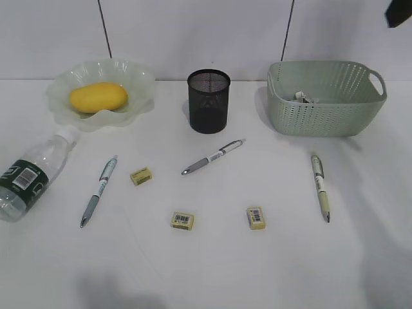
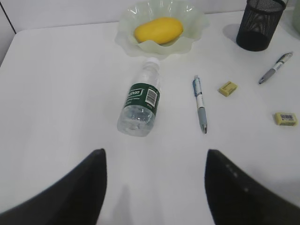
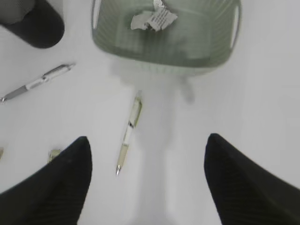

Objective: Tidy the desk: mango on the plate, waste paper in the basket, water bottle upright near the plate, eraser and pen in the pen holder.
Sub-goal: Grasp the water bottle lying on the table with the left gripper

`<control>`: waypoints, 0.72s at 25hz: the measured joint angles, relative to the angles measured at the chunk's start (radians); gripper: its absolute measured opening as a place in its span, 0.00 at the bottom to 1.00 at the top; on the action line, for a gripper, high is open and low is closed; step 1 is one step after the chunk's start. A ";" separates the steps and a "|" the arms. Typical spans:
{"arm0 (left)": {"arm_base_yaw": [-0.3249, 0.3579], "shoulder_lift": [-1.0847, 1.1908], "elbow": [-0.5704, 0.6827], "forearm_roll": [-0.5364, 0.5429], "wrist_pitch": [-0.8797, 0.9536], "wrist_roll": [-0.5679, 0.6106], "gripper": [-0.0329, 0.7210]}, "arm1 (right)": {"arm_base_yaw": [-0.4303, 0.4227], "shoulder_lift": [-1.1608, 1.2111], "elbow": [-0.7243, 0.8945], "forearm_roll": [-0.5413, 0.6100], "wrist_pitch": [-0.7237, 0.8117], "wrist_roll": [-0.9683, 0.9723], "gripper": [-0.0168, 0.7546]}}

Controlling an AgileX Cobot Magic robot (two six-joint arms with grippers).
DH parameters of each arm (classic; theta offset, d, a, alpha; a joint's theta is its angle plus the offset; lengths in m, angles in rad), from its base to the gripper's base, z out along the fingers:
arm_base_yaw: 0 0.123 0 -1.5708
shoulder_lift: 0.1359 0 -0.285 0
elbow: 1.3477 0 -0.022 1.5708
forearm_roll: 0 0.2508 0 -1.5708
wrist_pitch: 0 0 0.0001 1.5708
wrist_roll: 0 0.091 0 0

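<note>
Three pens lie loose on the white counter point(image 1: 212, 270): a blue-grey pen point(image 1: 99, 190) at lower left, a silver pen point(image 1: 212, 157) at centre below the pen holder point(image 1: 208, 101), and a pale green pen point(image 1: 320, 187) at right below the basket point(image 1: 326, 98); three yellow erasers sit between them, one point(image 1: 141, 176) beside the blue-grey pen, two point(image 1: 183, 220) point(image 1: 256, 217) lower in the frame; nothing blocks the holder's open top. One mango point(image 1: 98, 97), smooth and yellow-orange, rests in the scalloped plate point(image 1: 138, 77) at upper left; one water bottle point(image 1: 29, 177) lies on its side at the left edge, cap toward the plate; one crumpled waste paper point(image 3: 153, 19) sits inside the basket. Left fingers point(image 2: 101, 180) and right fingers point(image 3: 70, 178) stand spread wide, holding nothing.
</note>
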 joint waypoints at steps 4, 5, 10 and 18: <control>0.000 0.000 0.000 0.000 0.000 0.000 0.70 | 0.000 -0.177 0.147 0.000 -0.023 -0.021 0.78; 0.000 0.000 0.000 0.000 0.000 0.000 0.70 | 0.000 -0.224 0.193 0.000 -0.038 -0.024 0.78; 0.000 0.000 0.000 0.000 0.000 0.000 0.70 | 0.000 -0.429 0.412 0.000 -0.102 -0.029 0.78; 0.000 0.000 0.000 0.000 0.000 0.000 0.70 | 0.000 -0.744 0.685 0.000 -0.131 -0.030 0.78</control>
